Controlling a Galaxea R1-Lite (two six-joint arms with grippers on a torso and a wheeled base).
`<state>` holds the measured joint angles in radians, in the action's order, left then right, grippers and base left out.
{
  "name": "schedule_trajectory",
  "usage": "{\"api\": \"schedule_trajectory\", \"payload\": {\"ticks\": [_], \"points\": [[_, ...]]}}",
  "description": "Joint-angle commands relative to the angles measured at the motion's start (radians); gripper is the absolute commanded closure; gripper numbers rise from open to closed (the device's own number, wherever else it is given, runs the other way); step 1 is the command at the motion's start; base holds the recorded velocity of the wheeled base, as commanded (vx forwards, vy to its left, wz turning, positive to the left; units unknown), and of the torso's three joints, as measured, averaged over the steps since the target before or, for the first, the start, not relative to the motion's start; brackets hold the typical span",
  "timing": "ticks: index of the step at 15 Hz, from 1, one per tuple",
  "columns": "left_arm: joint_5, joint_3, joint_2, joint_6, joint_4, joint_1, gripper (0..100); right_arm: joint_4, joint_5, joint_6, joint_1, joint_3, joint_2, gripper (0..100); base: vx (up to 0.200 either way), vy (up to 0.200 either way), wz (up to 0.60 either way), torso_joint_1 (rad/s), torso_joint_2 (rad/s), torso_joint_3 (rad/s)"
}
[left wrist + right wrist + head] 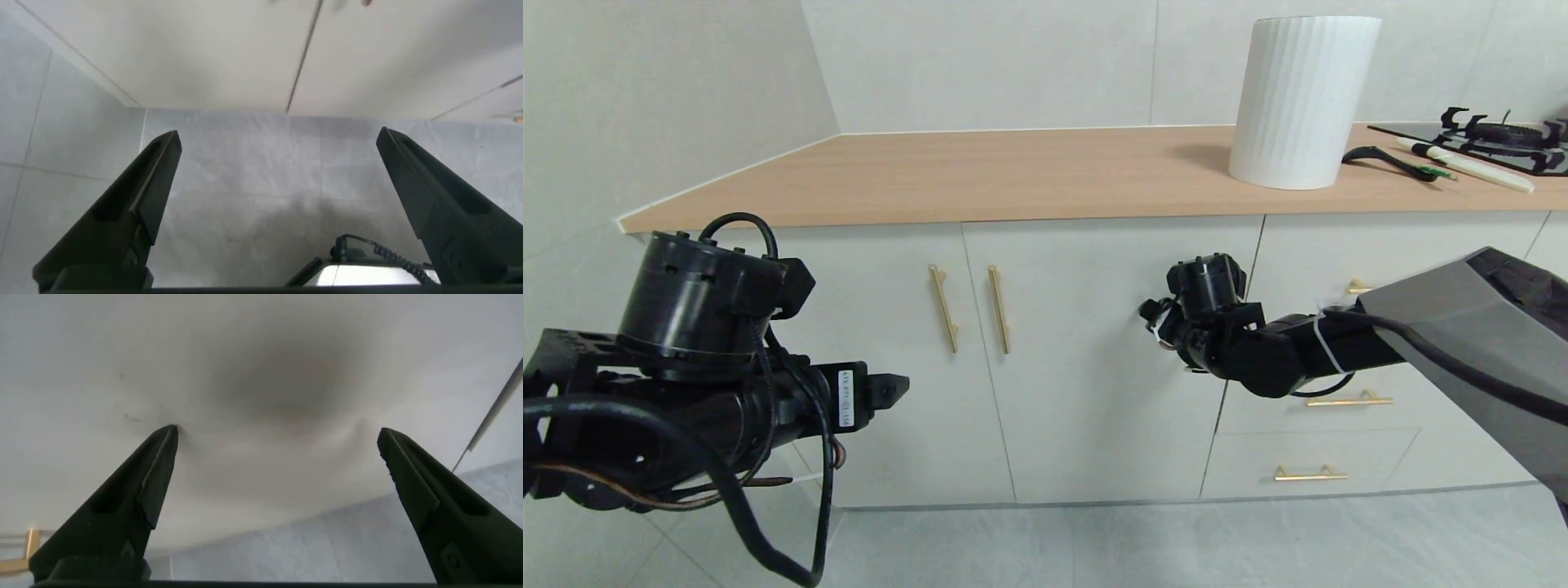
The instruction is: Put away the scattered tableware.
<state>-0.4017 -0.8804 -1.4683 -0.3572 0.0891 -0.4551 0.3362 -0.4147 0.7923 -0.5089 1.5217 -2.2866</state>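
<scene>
Wood-tone countertop along the wall, and the tableware I'm after is at its far right end, just in front of the hob.

- A black utensil lies flat, just right of the tall white ribbed container. Its long axis runs roughly along the counter's front edge, with the broader end toward the container and the thin end pointing right. Could be a ladle or a spoon, I honestly can't tell from the head cam.
- A white stick-like utensil lies just beside it. It sits on a diagonal, with the far end toward the hob and the near end angled to the right toward the counter's front edge. There's a small green bit where the two nearly meet.

Both arms are well below the counter, in front of the cabinets. The left gripper has its fingers spread wide with nothing between them, over the floor tiles at the cabinet's foot. The right gripper is spread wide too and holds nothing. It sits right up close to a plain cabinet door, to the right of the pair of upright gold handles.

On writing, I can see a small white label on the left arm, but the print is too small for me to read.
</scene>
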Motion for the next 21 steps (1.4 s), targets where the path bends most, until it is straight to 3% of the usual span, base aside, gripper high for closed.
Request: {"api": "schedule_trajectory", "payload": {"ticks": [1,5,9,10,11,12,14,16,17,19,21], "points": [[0.000,0.000,0.000,0.000,0.000,0.000,0,0.000,0.001,0.001,0.001,0.003,-0.005,0,0.000,0.000,0.00,0.000,0.00,0.000],[0.000,0.001,0.002,-0.002,-0.014,0.000,0,0.001,-0.013,-0.004,0.027,0.012,0.010,0,0.000,0.000,0.00,0.000,0.00,0.000],[-0.002,-0.022,0.082,0.007,-0.009,0.000,0,-0.002,-0.013,-0.110,0.030,-0.167,0.318,0,0.000,0.000,0.00,0.000,0.00,0.000],[-0.005,-0.014,0.163,0.029,-0.002,0.000,0,0.001,-0.015,-0.212,0.066,-0.285,0.510,0,0.000,0.000,0.00,0.000,0.00,0.000],[-0.008,-0.006,0.178,0.030,-0.002,0.000,0,0.000,-0.015,-0.237,0.070,-0.318,0.552,0,0.000,0.000,0.00,0.000,0.00,0.000],[-0.063,0.055,0.261,0.034,-0.003,0.000,0,0.000,-0.015,-0.346,0.089,-0.500,0.760,0,0.000,0.000,0.00,0.000,0.00,0.000],[-0.143,0.129,0.367,0.035,-0.003,0.000,0,-0.002,-0.010,-0.449,0.141,-0.646,0.972,0,0.000,0.000,0.00,0.000,0.00,0.000],[-0.158,0.224,0.539,0.041,-0.002,0.009,0,-0.006,-0.006,-0.544,0.214,-0.796,1.208,0,0.000,0.000,0.00,0.000,0.00,0.000],[-0.158,0.317,0.658,0.089,-0.002,0.061,0,-0.025,-0.003,-0.621,0.288,-0.900,1.375,0,0.000,0.000,0.00,0.000,0.00,0.000],[-0.157,0.431,0.829,0.175,-0.002,0.108,0,-0.100,0.027,-0.680,0.313,-1.015,1.624,0,0.000,0.000,0.00,0.000,0.00,0.000],[-0.147,0.494,0.961,0.225,-0.002,0.197,0,-0.227,0.096,-0.734,0.314,-1.097,1.851,0,0.000,0.000,0.00,0.000,0.00,0.000]]}}
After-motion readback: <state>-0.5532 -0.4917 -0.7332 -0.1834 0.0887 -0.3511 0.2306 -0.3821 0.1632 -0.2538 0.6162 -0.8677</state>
